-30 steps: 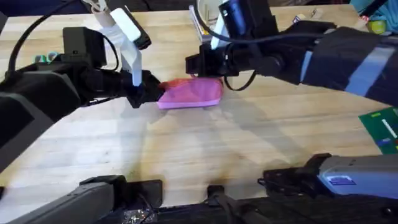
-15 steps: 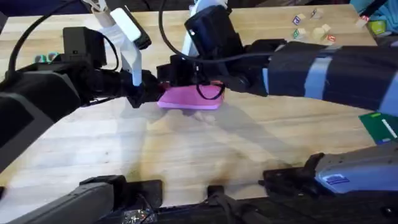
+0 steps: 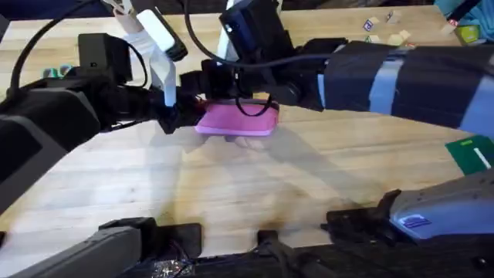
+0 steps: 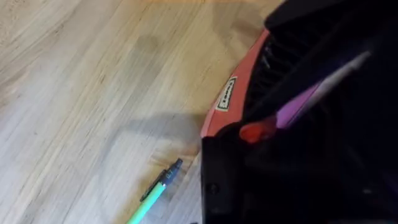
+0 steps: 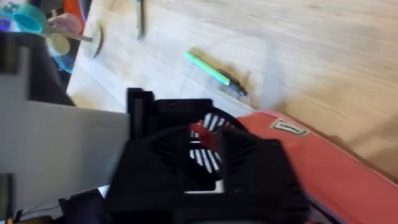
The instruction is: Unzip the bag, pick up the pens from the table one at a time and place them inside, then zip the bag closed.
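With both grippers crowded at the far-left end of the bag [image 3: 235, 120] on the table [image 3: 231, 201], can't tell if either is clamped on fabric or zipper. Could easily drag the pouch or knock the green pen [image 5: 214, 73] lying just beside it.

Bag [image 3: 235, 120] at upper centre is hemmed by both arms; bare table [image 3: 255, 185] is left open below.

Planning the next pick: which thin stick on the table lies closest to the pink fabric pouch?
The mint-green, dark-tipped pen right beside the pink fabric pouch; the darker stick lies much farther off.
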### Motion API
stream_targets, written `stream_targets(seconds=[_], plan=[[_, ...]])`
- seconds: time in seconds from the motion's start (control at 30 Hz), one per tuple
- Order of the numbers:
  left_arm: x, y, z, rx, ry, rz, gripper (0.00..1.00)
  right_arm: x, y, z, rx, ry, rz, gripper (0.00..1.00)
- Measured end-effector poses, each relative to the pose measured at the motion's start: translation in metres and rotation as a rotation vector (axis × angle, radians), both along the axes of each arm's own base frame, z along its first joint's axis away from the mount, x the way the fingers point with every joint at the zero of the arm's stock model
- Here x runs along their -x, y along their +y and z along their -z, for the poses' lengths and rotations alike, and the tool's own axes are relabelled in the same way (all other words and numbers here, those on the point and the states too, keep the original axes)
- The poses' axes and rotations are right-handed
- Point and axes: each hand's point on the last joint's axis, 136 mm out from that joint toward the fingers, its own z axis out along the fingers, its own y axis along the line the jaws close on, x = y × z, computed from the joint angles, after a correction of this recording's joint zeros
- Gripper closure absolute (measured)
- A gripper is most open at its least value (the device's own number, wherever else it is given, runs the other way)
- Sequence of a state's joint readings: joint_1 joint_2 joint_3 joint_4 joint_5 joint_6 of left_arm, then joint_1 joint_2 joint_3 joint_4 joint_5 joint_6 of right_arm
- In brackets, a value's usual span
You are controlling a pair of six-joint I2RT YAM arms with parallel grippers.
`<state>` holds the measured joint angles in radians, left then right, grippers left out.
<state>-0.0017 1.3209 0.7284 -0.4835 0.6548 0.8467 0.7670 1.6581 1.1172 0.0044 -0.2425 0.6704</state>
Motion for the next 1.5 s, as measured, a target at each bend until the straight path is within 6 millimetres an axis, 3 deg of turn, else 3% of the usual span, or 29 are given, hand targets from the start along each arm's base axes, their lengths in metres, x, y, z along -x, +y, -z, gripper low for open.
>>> stream_targets(seconds=[0.03,0.07,0.1,0.4,0.53,0.6,0.73,0.77,0.93,1.17,1.23,1.33,1.37,1.43,1.5], plan=[[0.001,0.0,0.0,0.004,0.003,-0.001,0.959,-0.006,-0.009,0.001,0.037,-0.014,0.013,0.163],[0.001,0.0,0.0,0.004,0.003,-0.001,0.959,-0.007,-0.015,0.003,0.055,-0.009,0.017,0.044],[0.0,0.0,0.0,0.003,0.001,0.001,0.959,-0.002,-0.025,0.001,0.077,0.006,0.002,0.006],[0.0,0.0,0.0,0.003,0.0,0.001,0.958,0.003,-0.073,-0.027,0.144,-0.039,-0.015,0.004],[0.0,-0.001,-0.001,0.004,-0.001,0.002,0.815,0.006,-0.091,-0.028,0.195,-0.053,-0.035,0.004],[0.0,-0.001,-0.001,0.005,-0.004,0.009,0.627,0.01,-0.097,-0.026,0.223,-0.059,-0.055,0.004],[0.001,-0.002,-0.001,0.008,0.0,0.006,0.053,0.018,-0.105,-0.024,0.279,-0.062,-0.103,0.004],[0.001,-0.002,-0.001,0.007,0.0,0.006,0.022,0.02,-0.106,-0.024,0.291,-0.068,-0.118,0.004],[-0.002,-0.001,-0.002,0.004,-0.013,0.004,0.008,0.022,-0.108,-0.052,0.36,-0.184,-0.242,0.005],[-0.002,0.017,-0.058,0.003,-0.208,-0.058,0.008,0.031,-0.114,-0.056,0.438,-0.253,-0.369,0.008],[-0.001,0.024,-0.07,-0.001,-0.25,-0.082,0.008,0.031,-0.114,-0.056,0.452,-0.281,-0.397,0.062],[0.004,0.033,-0.081,-0.007,-0.281,-0.114,0.008,0.032,-0.112,-0.056,0.469,-0.322,-0.44,0.283],[0.007,0.041,-0.088,-0.013,-0.304,-0.144,0.008,0.03,-0.109,-0.059,0.475,-0.374,-0.47,0.709],[0.007,0.045,-0.092,-0.016,-0.317,-0.158,0.008,0.027,-0.107,-0.062,0.477,-0.41,-0.482,0.933],[0.007,0.047,-0.093,-0.018,-0.323,-0.166,0.008,0.025,-0.105,-0.064,0.485,-0.449,-0.505,0.968]])
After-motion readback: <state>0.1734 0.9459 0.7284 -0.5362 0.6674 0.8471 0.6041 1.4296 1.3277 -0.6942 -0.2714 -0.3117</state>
